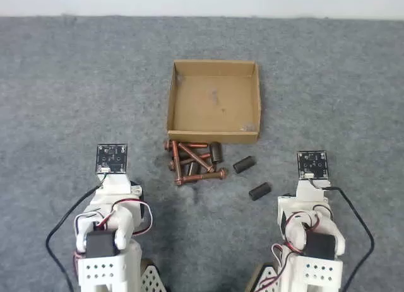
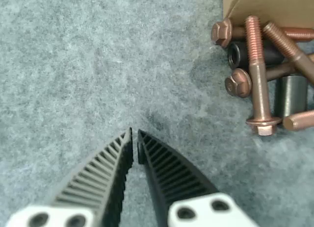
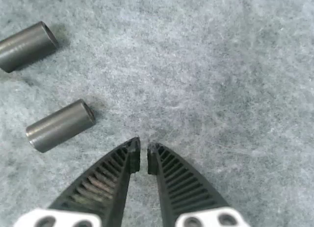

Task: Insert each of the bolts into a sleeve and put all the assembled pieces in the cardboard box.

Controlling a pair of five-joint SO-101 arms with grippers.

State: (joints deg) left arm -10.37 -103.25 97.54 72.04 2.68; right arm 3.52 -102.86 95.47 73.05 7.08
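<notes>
Jaws on both arms were pinched almost closed, with nothing held.
Right gripper (image 3: 143, 156) hung nearer the loose sleeves: nearest sleeve (image 3: 60, 125) just inboard of its tips, long axis crosswise, second sleeve (image 3: 25, 46) beyond. Left gripper (image 2: 135, 138) was nearer the bolts (image 2: 257, 75), heaped ahead and inboard against the cardboard box (image 2: 274, 6).

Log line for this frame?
left end effector shut, holding nothing | right end effector shut, holding nothing | bolts piled beside cardboard box | two sleeves apart from pile
</notes>
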